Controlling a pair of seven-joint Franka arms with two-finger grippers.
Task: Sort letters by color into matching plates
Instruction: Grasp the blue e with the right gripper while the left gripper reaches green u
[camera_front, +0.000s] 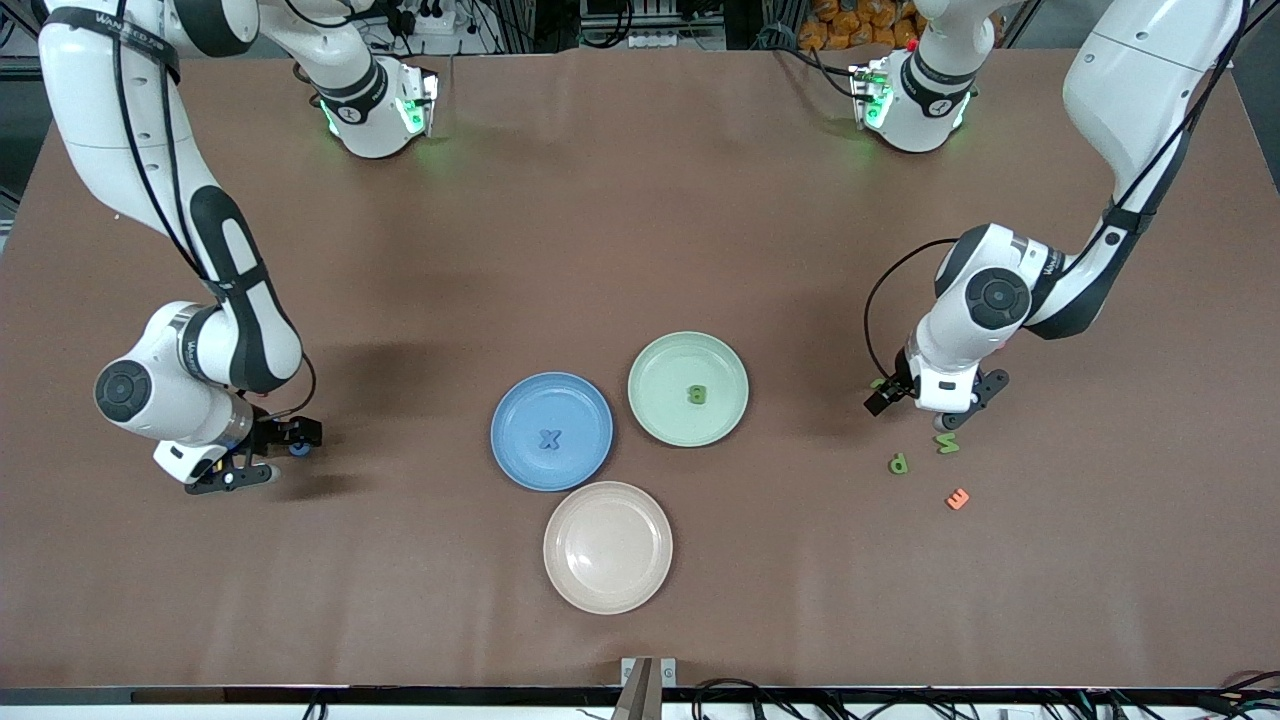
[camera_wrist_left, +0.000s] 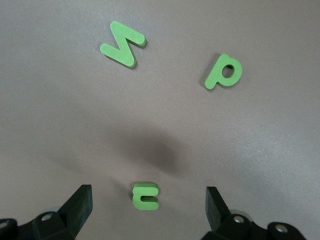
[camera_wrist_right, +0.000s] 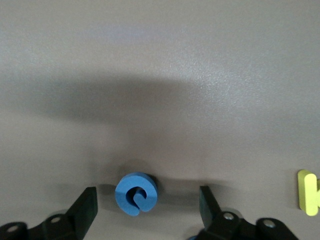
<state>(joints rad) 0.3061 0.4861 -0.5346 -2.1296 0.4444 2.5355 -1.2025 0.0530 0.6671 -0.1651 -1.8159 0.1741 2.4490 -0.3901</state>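
The left tool (camera_wrist_left: 146, 202) is set low over the desk (camera_front: 640, 220) at the right of the front view, its fingers spread wide with a small green letter (camera_wrist_left: 145, 196) lying flat between them, untouched; this letter is barely seen in the front view. Two more green letters, an M-like one (camera_wrist_left: 123, 43) and a P (camera_wrist_left: 223, 71), lie higher in the left wrist view; in the front view they sit just below the tool. An orange letter (camera_front: 958, 498) is seen lower right of them.

The right tool (camera_wrist_right: 142, 205) is placed low at the lower left of the front view, likewise wide, around a blue curled letter (camera_wrist_right: 136, 193), not yet gripped. A yellow letter (camera_wrist_right: 308, 192) is cut by the right edge of the right wrist view.

At centre, the blue plate (camera_front: 520, 460) holds a blue X (camera_front: 549, 439), the green plate (camera_front: 660, 410) a green letter (camera_front: 696, 395); the beige plate (camera_front: 608, 546) below is not part of the sort.

The pick step is judged to be in hand for both arms. Next, each pair of fingers must be closed on its thin letter, then lifted and carried to the matching plate.

Lettering reading roughly "WANFED" is printed on the arm bands; nothing more is legible.
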